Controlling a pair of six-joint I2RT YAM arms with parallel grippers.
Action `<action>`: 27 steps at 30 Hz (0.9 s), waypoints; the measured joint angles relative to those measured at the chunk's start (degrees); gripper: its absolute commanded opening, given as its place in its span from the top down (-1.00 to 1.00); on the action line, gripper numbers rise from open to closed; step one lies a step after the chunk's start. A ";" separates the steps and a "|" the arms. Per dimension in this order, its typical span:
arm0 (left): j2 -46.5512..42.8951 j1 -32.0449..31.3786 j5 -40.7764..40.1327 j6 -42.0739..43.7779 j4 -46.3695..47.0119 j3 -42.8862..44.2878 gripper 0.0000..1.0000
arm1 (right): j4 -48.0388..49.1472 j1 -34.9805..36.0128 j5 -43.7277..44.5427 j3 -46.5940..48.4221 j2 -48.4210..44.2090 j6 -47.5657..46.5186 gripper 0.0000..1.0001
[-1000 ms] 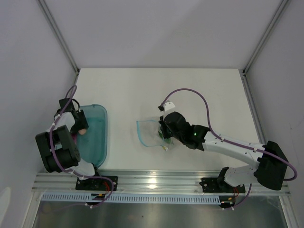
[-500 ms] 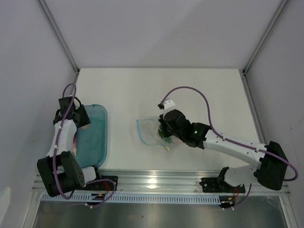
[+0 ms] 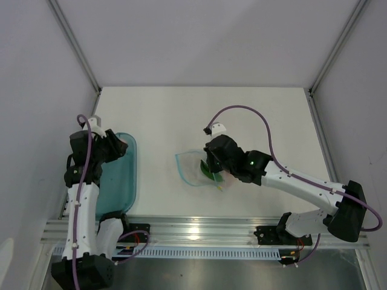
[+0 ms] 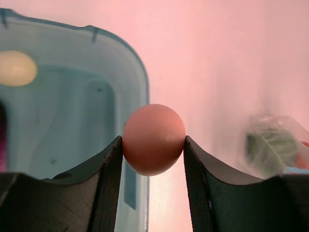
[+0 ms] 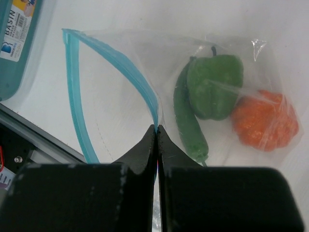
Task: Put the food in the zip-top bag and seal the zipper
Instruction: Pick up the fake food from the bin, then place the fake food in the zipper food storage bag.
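Holding a pinkish egg [image 4: 153,137], the L pincer [image 4: 152,145] has both fingers pressed on the egg's sides, clamped on it. L wrist cam shows the egg over the rim of the teal tray [image 4: 141,87]. A cream egg [image 4: 17,68] lies inside the tray at far left, w/ a purple sliver at the frame edge, too cut off to name. Same view has the zip-top bag [image 4: 276,145] blurred at right, green showing inside.

Top cam: L pincer [image 3: 118,148] sits above the tray's far right corner [image 3: 129,142]; the egg can be partly made out from up there. The bag [image 3: 190,169] lies mid-surface [image 3: 242,115], well apart from the tray. R pincer [image 3: 211,160] is at the bag's right part, and the arm covers most of the contents, so only a green patch is visible.

R wrist cam fills that in. R pincer [image 5: 157,133] has its fingers together, pinched on the zipper [image 5: 145,94], one lip of the blue strip. The other lip curves off to the left, so the mouth gapes open. Inside the bag [image 5: 120,58]: green bell pepper [image 5: 215,84], slim green pod [image 5: 188,121] touching the pepper's left side, orange fruit [image 5: 265,121] just right of the pepper. Tray corner w/ a label sticker is at top left of this view.
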 measured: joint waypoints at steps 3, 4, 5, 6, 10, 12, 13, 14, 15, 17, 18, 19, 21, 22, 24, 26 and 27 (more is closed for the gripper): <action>-3.65 -3.17 3.28 -1.49 0.09 -0.59 0.99 | -2.69 0.00 0.94 1.07 0.00 1.40 1.00; -4.44 -4.48 4.39 -2.05 0.13 -0.76 0.99 | -3.56 0.00 1.33 1.49 0.00 1.97 1.00; -4.87 -5.53 5.38 -2.60 0.28 -0.92 0.99 | -4.39 0.00 1.55 1.84 0.00 2.54 1.00; -5.22 -6.84 6.64 -3.48 0.46 -1.05 0.99 | -5.16 0.00 1.86 2.16 0.00 3.06 1.00; -5.44 -12.81 10.40 -7.34 2.14 -1.36 0.99 | -7.56 0.00 2.38 3.43 0.00 5.16 1.00; -5.75 -16.68 11.61 -9.55 3.50 -1.70 0.99 | -8.59 0.00 2.54 4.13 0.00 6.03 1.00; -5.95 -18.75 12.13 -10.69 4.24 -1.92 0.99 | -9.03 0.00 2.60 4.50 0.02 6.51 1.00; -6.10 -20.74 12.50 -11.76 4.98 -2.05 0.99 | -9.42 0.00 2.73 4.85 0.02 6.84 1.00; -6.19 -22.58 12.61 -12.74 5.70 -2.08 0.99 | -9.90 0.00 2.78 5.25 0.04 7.15 1.00; -6.14 -26.49 12.59 -14.78 7.45 -2.10 0.99 | -10.80 0.00 2.95 6.14 0.22 7.82 1.00; -6.03 -28.33 12.59 -15.61 8.33 -2.12 0.99 | -11.13 0.00 2.99 6.47 0.28 8.04 1.00; -5.90 -29.77 12.41 -16.59 9.25 -2.14 0.99 | -11.47 0.00 3.08 6.67 0.31 8.13 1.00; -5.53 -33.35 12.20 -17.94 10.86 -2.29 0.99 | -11.96 0.00 3.34 6.78 0.31 8.41 1.00; -5.25 -34.75 12.00 -18.67 11.76 -2.51 0.99 | -12.13 0.00 3.39 6.80 0.31 8.55 1.00; -4.57 -37.35 11.17 -20.09 13.44 -3.10 0.99 | -12.63 0.00 3.39 6.82 0.31 8.98 1.00; -3.61 -40.09 10.05 -21.31 14.71 -3.34 0.99 | -13.00 0.00 3.39 6.91 0.31 9.35 1.00; -3.19 -41.18 9.53 -21.62 15.15 -3.34 0.99 | -13.25 0.00 3.39 6.99 0.31 9.49 1.00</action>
